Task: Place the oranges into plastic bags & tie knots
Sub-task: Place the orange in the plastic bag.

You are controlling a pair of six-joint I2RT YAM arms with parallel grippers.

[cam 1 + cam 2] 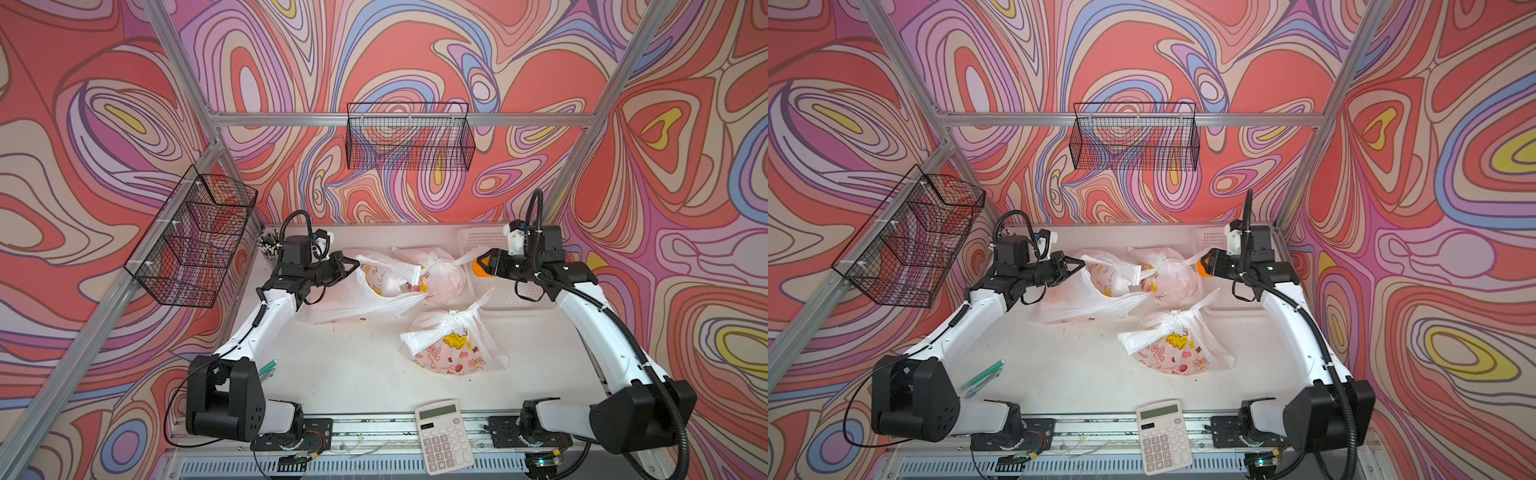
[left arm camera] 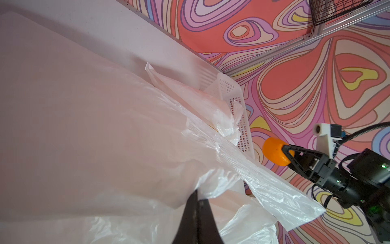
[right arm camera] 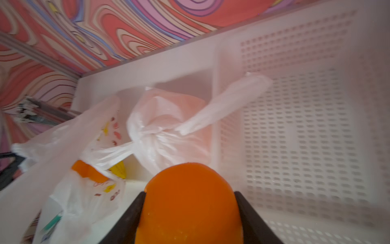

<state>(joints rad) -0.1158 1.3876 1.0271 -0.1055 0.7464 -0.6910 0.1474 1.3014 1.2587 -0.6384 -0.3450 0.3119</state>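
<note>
We saw the right jaws clamped on 1 orange (image 3: pixel 187 202), held at the edge of the white basket (image 1: pixel 503 297) that faces the bags, near the knotted bag (image 1: pixel 444 276) at the back. The left jaws were pinched together on the rim of the open bag (image 1: pixel 357 297), which lay on the table (image 1: pixel 353 374) with another orange (image 3: pixel 89 171) inside. A 2nd knotted bag (image 1: pixel 453 349) sat nearer the front, its knot (image 1: pixel 456 314) on top.

My right claw (image 3: pixel 190 195) is black, the orange (image 3: pixel 187 179) a bright orange, the bags (image 1: pixel 453 353) translucent white with yellow-and-pink cartoon prints, the walls (image 1: pixel 415 50) swirling coral, lilac, blue.
</note>
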